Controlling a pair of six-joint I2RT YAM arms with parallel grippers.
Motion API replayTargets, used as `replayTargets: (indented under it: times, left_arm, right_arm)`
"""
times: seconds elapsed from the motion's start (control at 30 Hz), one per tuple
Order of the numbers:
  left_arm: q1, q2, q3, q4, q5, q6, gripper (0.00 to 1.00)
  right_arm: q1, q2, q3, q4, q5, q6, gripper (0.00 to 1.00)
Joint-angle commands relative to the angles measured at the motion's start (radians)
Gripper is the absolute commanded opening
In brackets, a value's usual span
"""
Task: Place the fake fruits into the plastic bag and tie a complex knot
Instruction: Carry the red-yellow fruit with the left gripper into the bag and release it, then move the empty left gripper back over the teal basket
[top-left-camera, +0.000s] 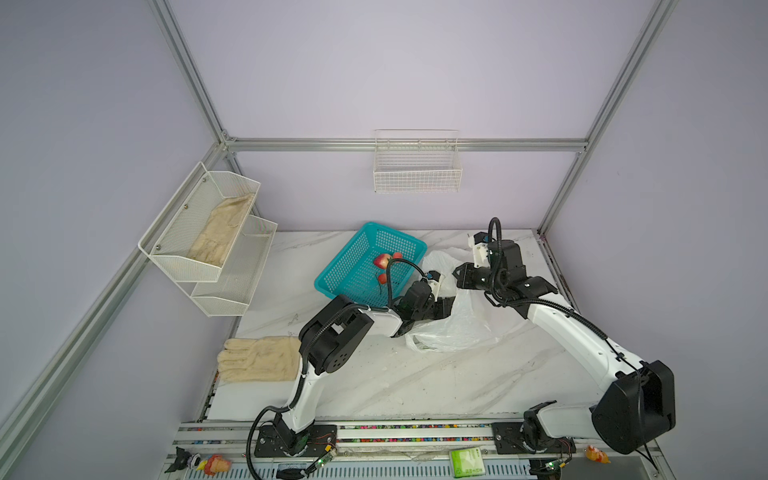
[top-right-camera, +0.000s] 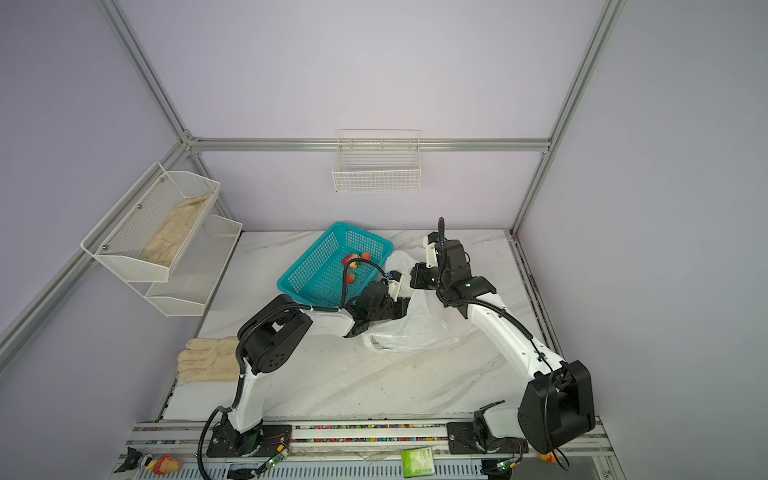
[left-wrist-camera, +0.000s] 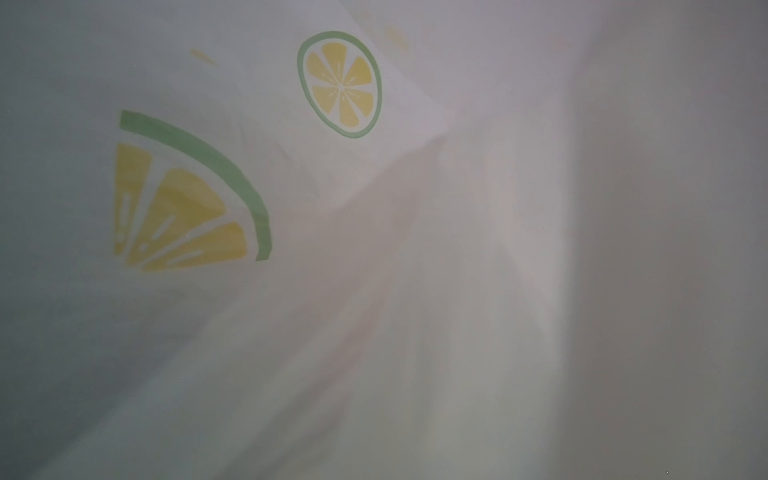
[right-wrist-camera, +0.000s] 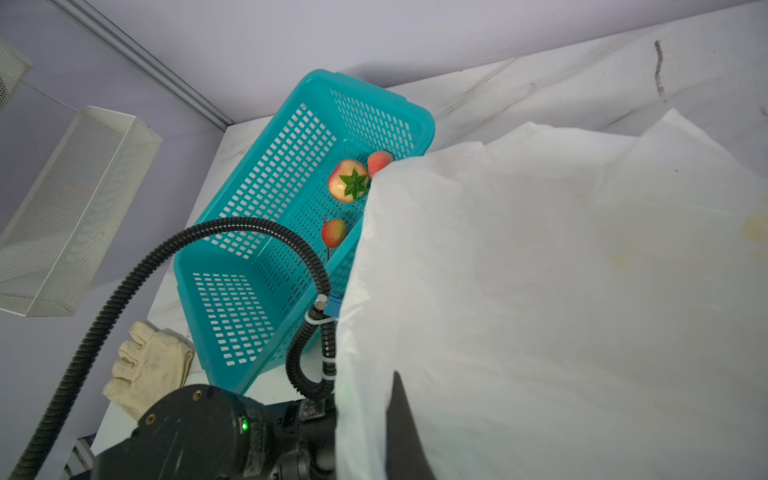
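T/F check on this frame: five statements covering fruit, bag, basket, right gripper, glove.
1. Three fake fruits lie in the teal basket. True.
2. The plastic bag sits left of the basket in both top views. False: it lies to the basket's right.
3. The right gripper is open, clear of the bag. False: it is shut on the bag's raised edge.
4. A beige glove lies on the table, at its left side in both top views. True.
5. The left wrist view shows the fake fruits. False: it shows only the bag's lemon-printed film.
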Motion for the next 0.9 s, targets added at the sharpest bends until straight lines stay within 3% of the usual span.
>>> replayTargets:
  times: [0.0,0.33,0.63,0.87]
  left_arm:
    - [0.003,-0.025,0.070,0.106,-0.006,-0.032,0.71]
    - [0.007,-0.174,-0.027,-0.059,0.020,0.153,0.91]
    - [0.045,-0.350,-0.088,-0.413,0.146,0.399,0.88]
    - [0.088,-0.536,-0.146,-0.633,0.134,0.606,0.86]
  right_arm:
    - [-0.004,-0.021,-0.008,0.004,0.016,-0.007,0.00]
    - [-0.005,-0.033,0.013,-0.035,0.099,-0.057,0.00]
    - [-0.011,-0.031,0.031,-0.069,0.175,-0.101,0.00]
    - [-0.014,-0.010,0.034,-0.067,0.177,-0.107,0.00]
